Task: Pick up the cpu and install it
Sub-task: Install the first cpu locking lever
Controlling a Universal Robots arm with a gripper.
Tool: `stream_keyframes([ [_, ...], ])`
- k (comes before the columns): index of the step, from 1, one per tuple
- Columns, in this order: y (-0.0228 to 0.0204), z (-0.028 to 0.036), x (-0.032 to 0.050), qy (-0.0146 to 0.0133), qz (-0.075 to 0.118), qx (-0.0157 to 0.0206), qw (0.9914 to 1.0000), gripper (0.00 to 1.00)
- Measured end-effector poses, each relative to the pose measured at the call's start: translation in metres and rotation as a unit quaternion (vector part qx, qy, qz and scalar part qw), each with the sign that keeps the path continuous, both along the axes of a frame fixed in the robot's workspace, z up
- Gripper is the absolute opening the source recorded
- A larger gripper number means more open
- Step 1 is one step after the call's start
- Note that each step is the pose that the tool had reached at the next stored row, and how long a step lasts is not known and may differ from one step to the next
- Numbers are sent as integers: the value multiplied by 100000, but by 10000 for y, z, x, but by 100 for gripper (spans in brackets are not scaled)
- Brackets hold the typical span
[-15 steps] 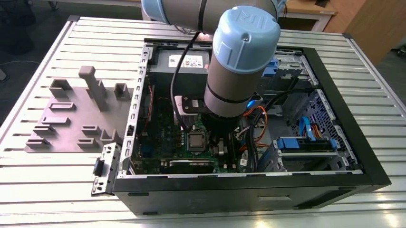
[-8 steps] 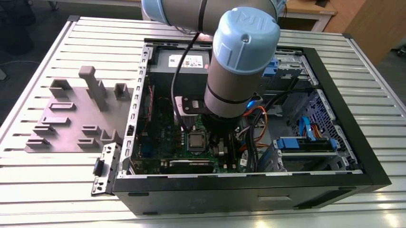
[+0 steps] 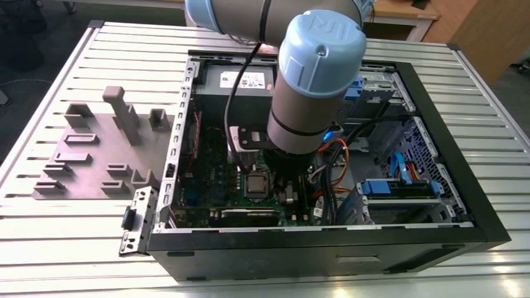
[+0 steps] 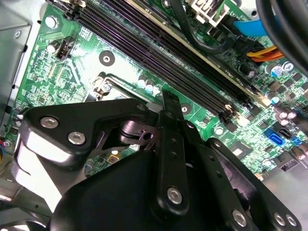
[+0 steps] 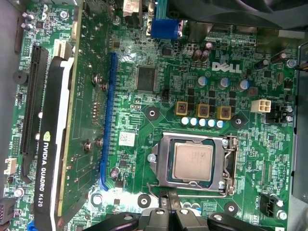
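Down inside the open computer case (image 3: 186, 124) the claw (image 5: 172, 202) hangs with its fingers drawn together on nothing, just beside the socket (image 5: 230, 166) where the cpu (image 5: 193, 161) already sits on the green motherboard (image 5: 159, 115).

The black gripper (image 4: 166, 103) fills the lower part of the frame, its tip over the green motherboard (image 4: 72, 72), with long dark memory slots (image 4: 159, 48) running across the top.
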State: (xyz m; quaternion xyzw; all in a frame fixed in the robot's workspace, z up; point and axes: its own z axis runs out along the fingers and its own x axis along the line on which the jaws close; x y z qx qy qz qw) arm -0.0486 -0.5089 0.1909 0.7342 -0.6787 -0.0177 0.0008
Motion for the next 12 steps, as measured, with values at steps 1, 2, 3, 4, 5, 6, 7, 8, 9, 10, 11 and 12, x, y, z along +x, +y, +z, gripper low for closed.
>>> stream_keyframes([
  [1,0,0,2,1,29,-3,100000,11],
  [2,0,-1,4,0,60,-2,100000,11],
  [3,0,-2,5,-1,93,3,100000,11],
  [4,0,-3,7,1,124,-1,100000,11],
  [5,0,-4,9,1,160,0,100000,11],
  [6,0,-5,10,2,194,-4,100000,11],
  [7,0,-6,11,0,224,-4,100000,11],
  [8,0,-8,13,0,260,0,100000,11],
  [9,0,-9,14,1,293,-4,100000,11],
  [10,0,-10,16,0,324,-2,99999,11],
  [11,0,-12,17,-2,359,-2,99999,11],
  [12,0,-14,18,-4,393,0,99999,11],
])
